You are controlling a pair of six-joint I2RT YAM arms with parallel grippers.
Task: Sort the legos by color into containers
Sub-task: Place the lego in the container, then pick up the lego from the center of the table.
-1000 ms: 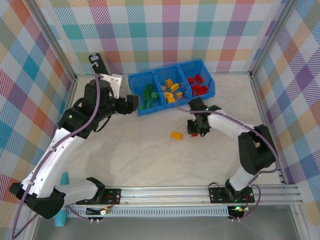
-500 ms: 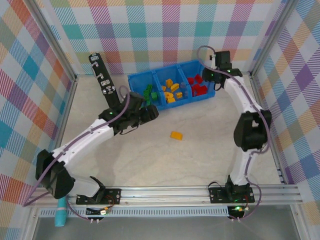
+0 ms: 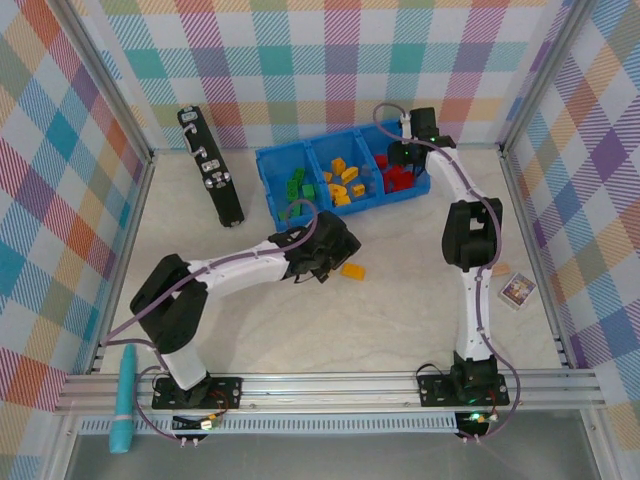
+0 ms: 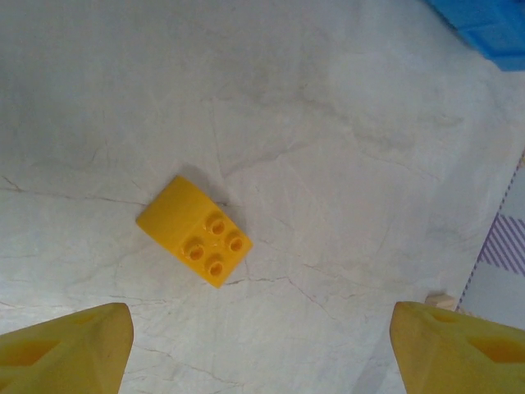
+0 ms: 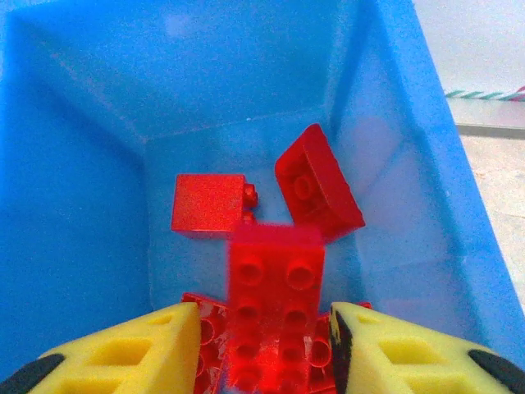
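A lone yellow-orange lego (image 3: pixel 352 270) lies on the table, studs up (image 4: pixel 194 231). My left gripper (image 3: pixel 338 260) hovers just above and beside it, open (image 4: pixel 262 353), with the brick ahead of the fingertips (image 4: pixel 70 349) and not between them. The blue bin (image 3: pixel 270 158) holds green legos (image 3: pixel 296 189), yellow legos (image 3: pixel 343 180) and red legos (image 3: pixel 398 175) in separate compartments. My right gripper (image 3: pixel 402 160) hangs over the red compartment (image 5: pixel 98 164), open (image 5: pixel 262 349). A blurred red brick (image 5: pixel 275 287) sits between its fingers with gaps at both sides, above other red bricks (image 5: pixel 209 205).
A black device with white buttons (image 3: pixel 212 167) lies left of the bin. A small printed card (image 3: pixel 517 290) sits at the right near the frame. A teal stick (image 3: pixel 124 400) rests at the front left rail. The bin's corner (image 4: pixel 492 29) shows far right of the yellow brick.
My right gripper carried a red brick from the table up to the red compartment and opened. My left arm swung from the bin's left side down to the yellow brick.
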